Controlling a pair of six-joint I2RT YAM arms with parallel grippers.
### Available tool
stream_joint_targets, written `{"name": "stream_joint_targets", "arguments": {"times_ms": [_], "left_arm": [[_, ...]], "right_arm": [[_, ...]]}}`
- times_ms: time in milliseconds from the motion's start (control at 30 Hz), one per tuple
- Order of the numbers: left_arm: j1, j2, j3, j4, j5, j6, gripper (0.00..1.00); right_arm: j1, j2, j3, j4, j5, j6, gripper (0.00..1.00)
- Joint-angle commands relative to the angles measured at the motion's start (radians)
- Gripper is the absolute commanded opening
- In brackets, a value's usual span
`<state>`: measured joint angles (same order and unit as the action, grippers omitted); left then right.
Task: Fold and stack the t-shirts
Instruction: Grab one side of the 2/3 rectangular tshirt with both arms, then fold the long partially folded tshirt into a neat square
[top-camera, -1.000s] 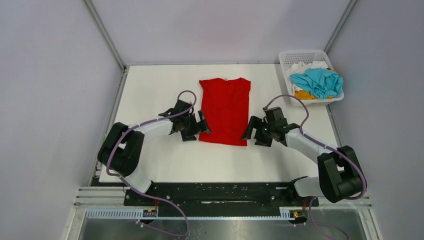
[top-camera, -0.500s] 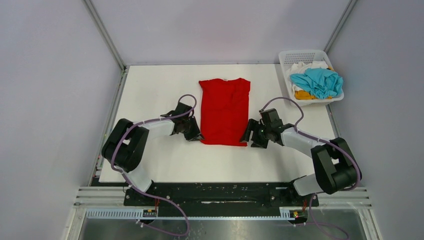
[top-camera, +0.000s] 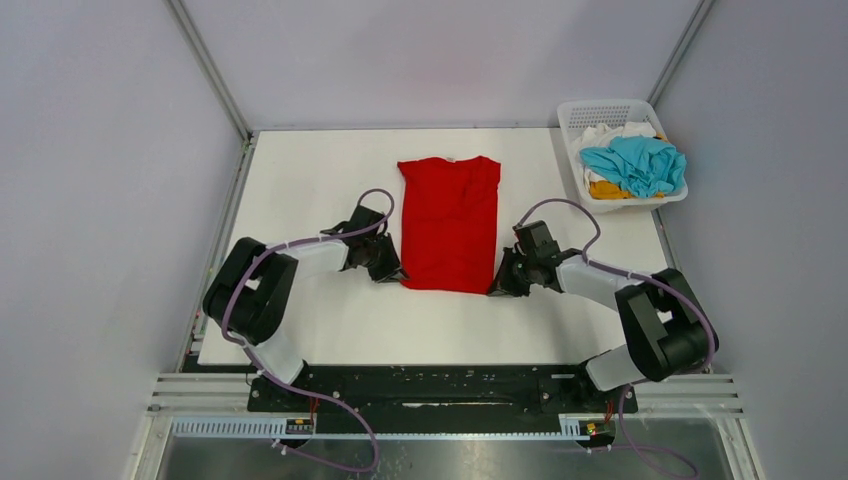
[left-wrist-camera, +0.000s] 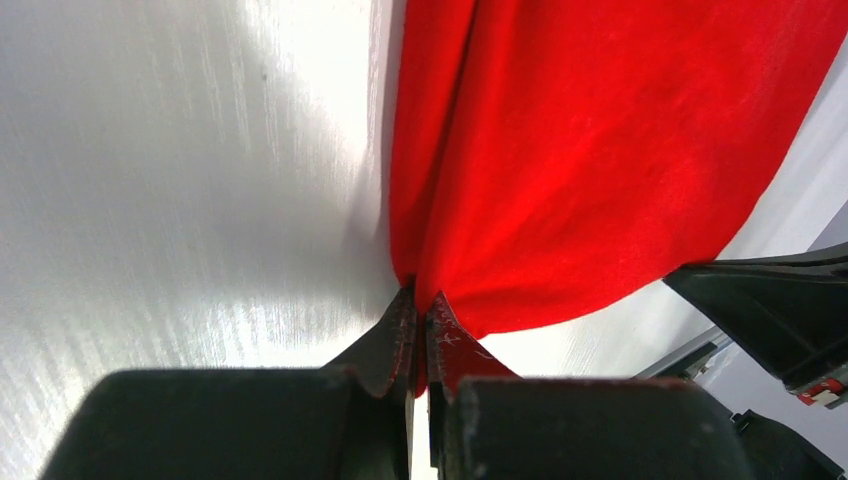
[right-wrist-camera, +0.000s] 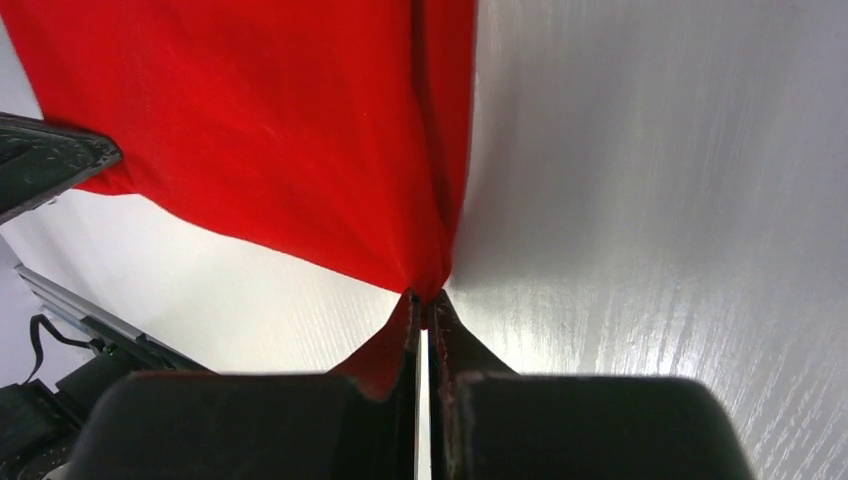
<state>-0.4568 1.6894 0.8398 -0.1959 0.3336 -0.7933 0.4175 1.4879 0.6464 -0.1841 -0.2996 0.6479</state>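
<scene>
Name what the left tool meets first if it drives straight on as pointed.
The red t-shirt: the left tool is shut on its near corner, so it would push into that cloth. Farther on, perhaps the right tool; depth is unclear.

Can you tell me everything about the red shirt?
The red t-shirt is bright, soft cloth lying flat on the white table, its sides folded in so it makes a long rectangle. The collar points away from the arms; the bottom hem is nearest them. The left end effector pinches one hem corner and the right end effector the other, both shut on the cloth, puckering it.
</scene>
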Motion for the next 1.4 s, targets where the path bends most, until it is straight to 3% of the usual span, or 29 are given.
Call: {"name": "stream_joint_targets", "arguments": {"times_ms": [0, 133, 300, 400, 533, 800, 900, 1367], "left_arm": [[0.000, -0.082, -0.055, -0.055, -0.009, 0.038, 0.00], [-0.014, -0.259, -0.134, -0.105, 0.003, 0.023, 0.00], [-0.106, -0.541, -0.171, -0.286, -0.051, -0.014, 0.00], [-0.125, -0.682, -0.162, -0.353, -0.035, -0.053, 0.00], [-0.125, -0.761, -0.089, -0.399, -0.063, -0.052, 0.00], [-0.057, -0.542, 0.115, -0.343, -0.076, -0.006, 0.00], [-0.014, -0.449, 0.193, -0.346, -0.090, 0.011, 0.00], [0.091, -0.072, 0.472, -0.343, -0.089, 0.056, 0.00]], "right_arm": [[0.014, -0.107, -0.024, 0.002, -0.027, -0.044, 0.00], [0.039, -0.246, -0.062, -0.103, -0.097, -0.088, 0.00], [0.057, -0.506, -0.106, -0.277, -0.222, -0.073, 0.00], [0.061, -0.680, -0.077, -0.336, -0.261, -0.043, 0.00], [0.060, -0.743, 0.028, -0.390, -0.209, -0.087, 0.00], [0.014, -0.506, 0.210, -0.341, -0.068, -0.111, 0.00], [-0.049, -0.413, 0.271, -0.329, -0.061, -0.106, 0.00], [-0.112, -0.087, 0.467, -0.242, -0.009, -0.119, 0.00]]}}
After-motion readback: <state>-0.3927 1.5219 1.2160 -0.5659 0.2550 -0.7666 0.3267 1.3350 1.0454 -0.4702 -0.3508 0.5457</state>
